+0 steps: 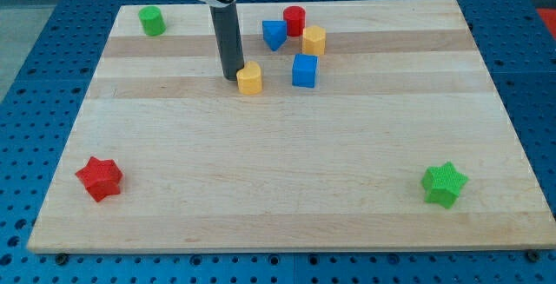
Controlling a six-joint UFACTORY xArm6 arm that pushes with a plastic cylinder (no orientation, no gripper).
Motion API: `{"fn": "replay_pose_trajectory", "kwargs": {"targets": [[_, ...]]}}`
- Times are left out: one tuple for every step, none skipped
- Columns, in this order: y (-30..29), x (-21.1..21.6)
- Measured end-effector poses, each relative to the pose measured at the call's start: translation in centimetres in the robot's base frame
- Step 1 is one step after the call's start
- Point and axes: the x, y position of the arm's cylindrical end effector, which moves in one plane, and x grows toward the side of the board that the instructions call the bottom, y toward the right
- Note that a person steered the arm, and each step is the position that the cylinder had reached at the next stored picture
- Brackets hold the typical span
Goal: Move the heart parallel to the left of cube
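Observation:
The yellow heart (249, 78) lies on the wooden board left of the blue cube (305, 70), with a gap between them. My tip (231, 76) stands just left of the heart, touching or nearly touching its left side. The rod rises from there to the view's top.
A blue block (274, 34), a red cylinder (294, 20) and a yellow block (314, 40) cluster above the cube. A green cylinder (152, 21) sits at the top left, a red star (100, 178) at the bottom left, a green star (444, 184) at the bottom right.

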Motion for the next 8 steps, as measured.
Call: {"fn": "replay_pose_trajectory", "kwargs": {"targets": [[-1.3, -2.9], [-3.0, -6.6], [-3.2, -10.9], [-3.2, -15.1], [-3.2, -16.8], [-2.4, -16.5], [-0.5, -17.2], [6.6, -14.9]]}}
